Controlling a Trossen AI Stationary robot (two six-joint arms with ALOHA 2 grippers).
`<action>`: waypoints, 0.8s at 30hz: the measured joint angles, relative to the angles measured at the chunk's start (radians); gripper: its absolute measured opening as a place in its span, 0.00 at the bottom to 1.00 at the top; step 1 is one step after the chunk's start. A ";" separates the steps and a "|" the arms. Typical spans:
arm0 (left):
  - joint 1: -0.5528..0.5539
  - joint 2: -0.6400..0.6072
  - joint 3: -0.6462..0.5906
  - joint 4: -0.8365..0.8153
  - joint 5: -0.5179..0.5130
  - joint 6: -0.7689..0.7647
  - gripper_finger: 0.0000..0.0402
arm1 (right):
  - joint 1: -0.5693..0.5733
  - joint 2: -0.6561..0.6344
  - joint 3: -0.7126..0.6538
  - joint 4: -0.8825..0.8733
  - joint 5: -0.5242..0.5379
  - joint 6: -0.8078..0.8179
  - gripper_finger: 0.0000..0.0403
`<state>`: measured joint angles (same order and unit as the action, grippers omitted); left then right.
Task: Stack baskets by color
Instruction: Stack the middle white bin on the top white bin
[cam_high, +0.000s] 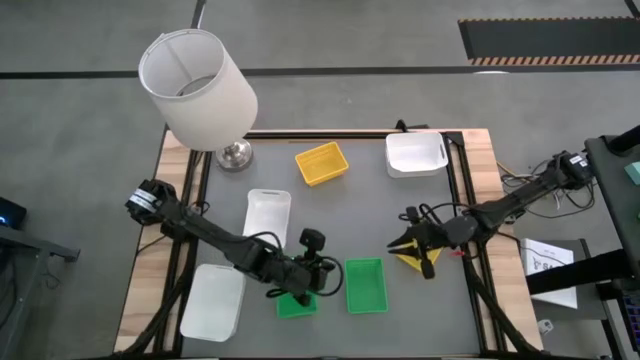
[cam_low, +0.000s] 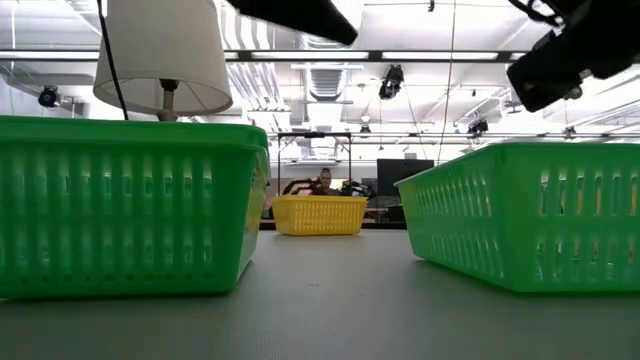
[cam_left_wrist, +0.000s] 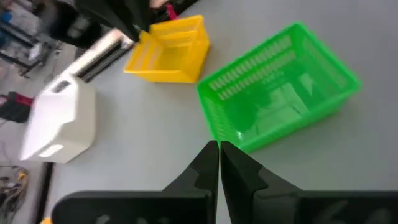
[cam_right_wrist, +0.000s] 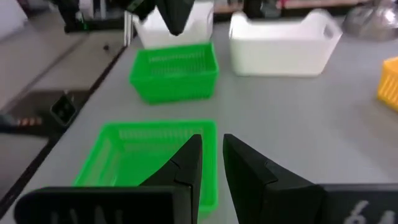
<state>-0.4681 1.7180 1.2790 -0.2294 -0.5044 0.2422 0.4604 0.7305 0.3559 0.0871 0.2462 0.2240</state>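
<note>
High view: the left claw, fingers pressed together on nothing, hovers over a green basket beside a second green basket, both empty on the table. The right claw, narrowly parted, sits over a yellow basket; whether it grips the basket I cannot tell. Another yellow basket and white baskets lie empty farther back.

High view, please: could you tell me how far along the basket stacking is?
Done: no stack shows; the three white baskets lie apart. In hand: the left claw, shut and empty, hangs over one green basket beside the other green; the right claw hangs over a yellow basket. Left: nesting the greens, joining that yellow with the far yellow, gathering the whites.
</note>
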 joint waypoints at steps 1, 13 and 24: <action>-0.002 0.000 -0.012 0.015 0.004 0.001 0.00 | 0.006 0.005 0.027 -0.062 -0.002 0.016 0.14; -0.015 -0.019 -0.123 0.210 0.001 -0.001 0.00 | 0.048 0.117 0.283 -0.631 -0.068 0.180 0.14; -0.019 -0.030 -0.121 0.192 -0.024 0.000 0.00 | 0.041 0.182 0.311 -0.640 -0.031 0.220 0.14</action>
<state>-0.4871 1.6875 1.1576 -0.0371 -0.5285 0.2420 0.5011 0.9128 0.6669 -0.5533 0.2155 0.4444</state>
